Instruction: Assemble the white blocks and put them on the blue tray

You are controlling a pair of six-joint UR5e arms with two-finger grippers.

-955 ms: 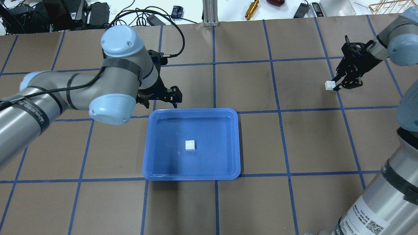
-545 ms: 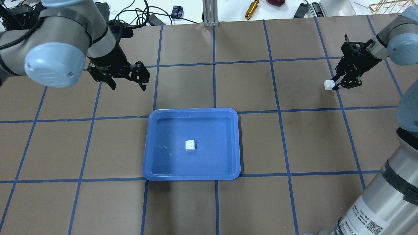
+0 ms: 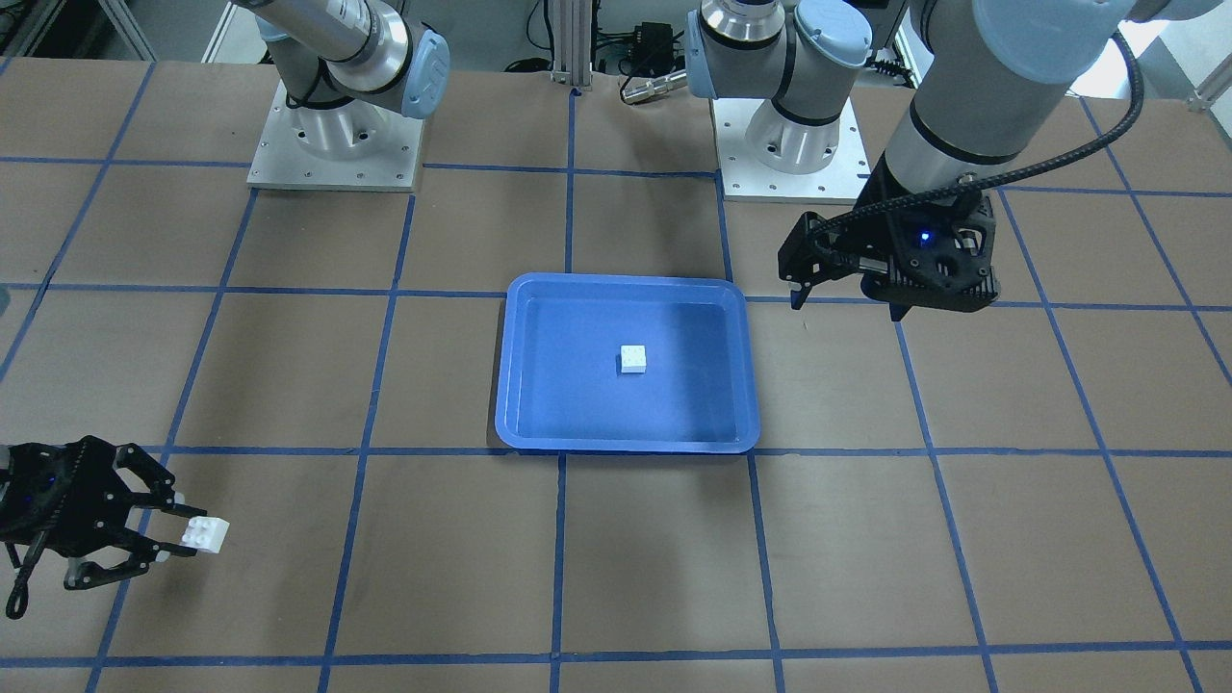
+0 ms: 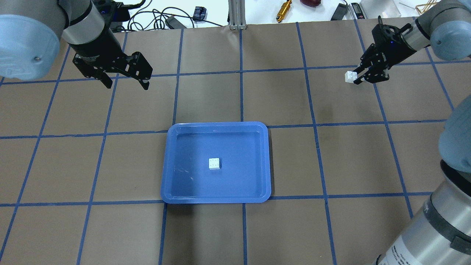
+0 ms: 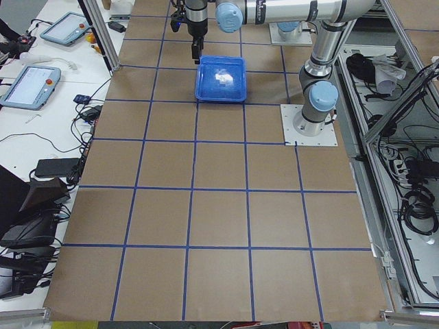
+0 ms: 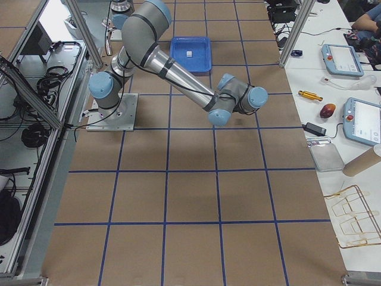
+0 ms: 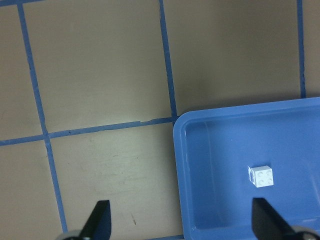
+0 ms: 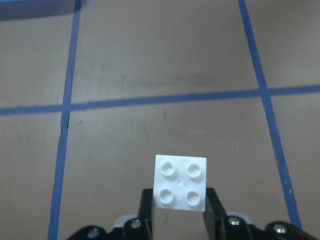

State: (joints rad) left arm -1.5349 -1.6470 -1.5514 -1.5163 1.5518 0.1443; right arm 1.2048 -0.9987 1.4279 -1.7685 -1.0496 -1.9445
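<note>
The right gripper (image 4: 356,78) is clamping one white brick (image 4: 349,76) between its fingertips, studs up, over the brown table (image 4: 331,228), well to the right of the blue tray (image 4: 217,199). The other white brick (image 4: 214,163) is lying studs-up near the tray's middle. The left gripper (image 4: 127,84) is hovering beyond the tray's far left corner, jaws spread wide and holding nothing

Opposed overhead, front views; shared tray (image 4: 243,176)
</note>
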